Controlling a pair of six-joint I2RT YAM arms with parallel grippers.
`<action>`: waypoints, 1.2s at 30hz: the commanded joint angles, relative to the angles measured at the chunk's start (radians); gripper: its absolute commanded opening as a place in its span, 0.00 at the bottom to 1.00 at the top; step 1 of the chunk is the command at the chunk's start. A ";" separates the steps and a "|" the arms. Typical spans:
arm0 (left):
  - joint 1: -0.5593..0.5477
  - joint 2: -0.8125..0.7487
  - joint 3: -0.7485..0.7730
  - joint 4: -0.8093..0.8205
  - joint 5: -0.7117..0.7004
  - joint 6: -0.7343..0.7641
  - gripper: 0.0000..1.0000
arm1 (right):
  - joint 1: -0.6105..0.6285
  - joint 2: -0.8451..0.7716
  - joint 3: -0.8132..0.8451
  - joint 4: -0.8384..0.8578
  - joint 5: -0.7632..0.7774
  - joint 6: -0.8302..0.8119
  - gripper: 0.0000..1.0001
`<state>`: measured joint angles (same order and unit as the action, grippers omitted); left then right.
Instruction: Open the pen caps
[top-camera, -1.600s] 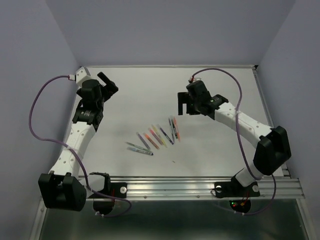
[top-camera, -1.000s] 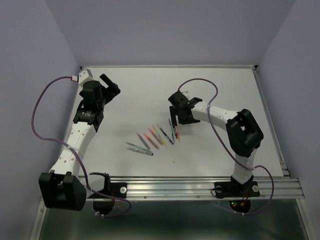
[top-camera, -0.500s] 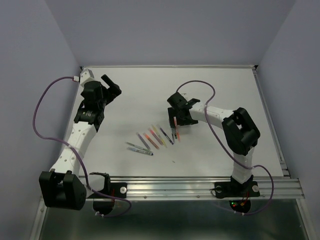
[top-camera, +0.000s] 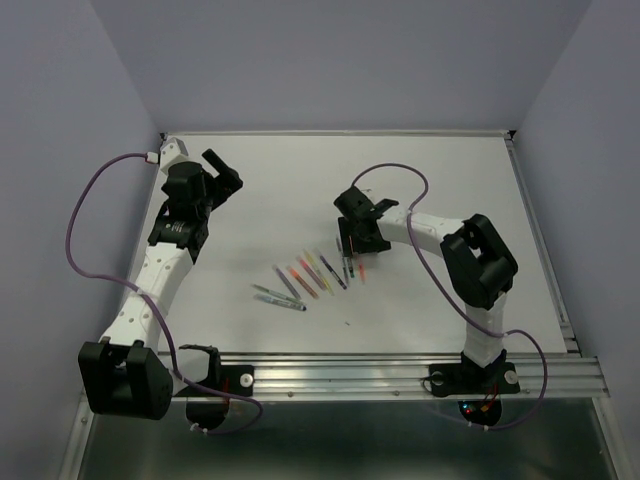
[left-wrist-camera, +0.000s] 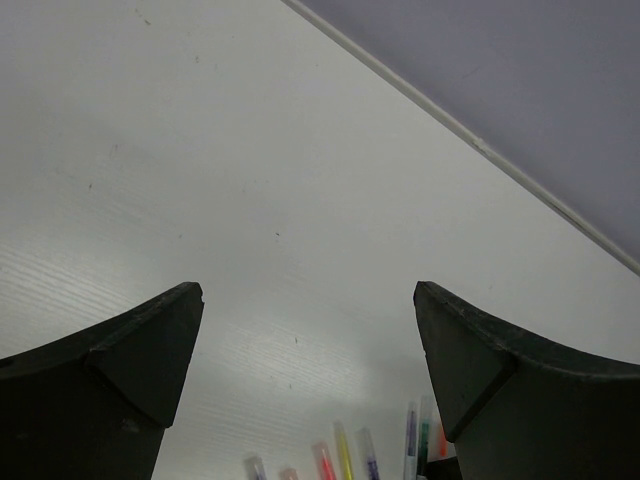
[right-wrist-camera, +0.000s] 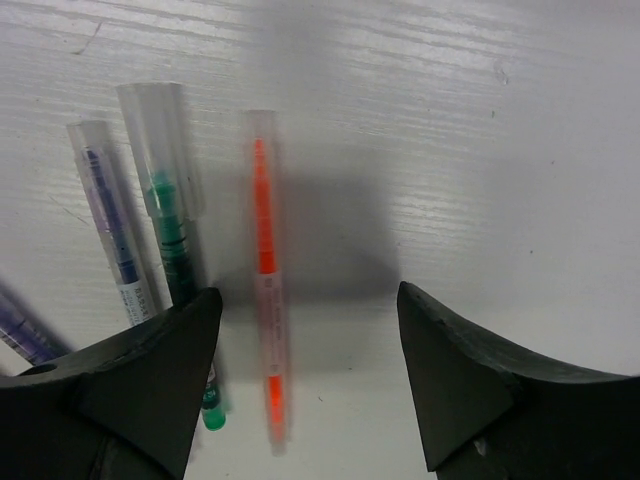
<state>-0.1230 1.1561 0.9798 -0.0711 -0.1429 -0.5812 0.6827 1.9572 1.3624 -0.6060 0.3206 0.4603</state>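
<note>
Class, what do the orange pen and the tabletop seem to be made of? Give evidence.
Orange pen: likely translucent plastic; orange core shows through. Tabletop: possibly matte white laminate or painted wood; fine grain lines, small scuffs.

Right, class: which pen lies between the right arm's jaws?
The orange pen: it alone lies in the gap between the jaws. The green pen and purple pen lie off to one side.

Right pincer (right-wrist-camera: 308, 300): jaws apart, straddling one orange pen (right-wrist-camera: 265, 300) that lies flat on the white bench (right-wrist-camera: 480, 150), clear of both. Just left of it: green pen (right-wrist-camera: 170, 230), purple pen (right-wrist-camera: 115, 235), roughly parallel.
</note>
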 joint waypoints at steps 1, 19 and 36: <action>-0.004 -0.001 0.002 0.030 -0.012 0.004 0.99 | 0.011 0.008 -0.029 0.026 -0.051 -0.006 0.75; -0.006 0.004 0.010 0.021 -0.026 0.004 0.99 | 0.029 -0.090 -0.279 0.043 -0.157 -0.009 0.38; -0.023 -0.001 -0.013 0.088 0.259 -0.017 0.99 | 0.029 -0.248 -0.218 0.199 -0.037 -0.184 0.01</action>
<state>-0.1257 1.1641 0.9794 -0.0685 -0.0200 -0.5926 0.6952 1.8191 1.1431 -0.4126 0.2440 0.3611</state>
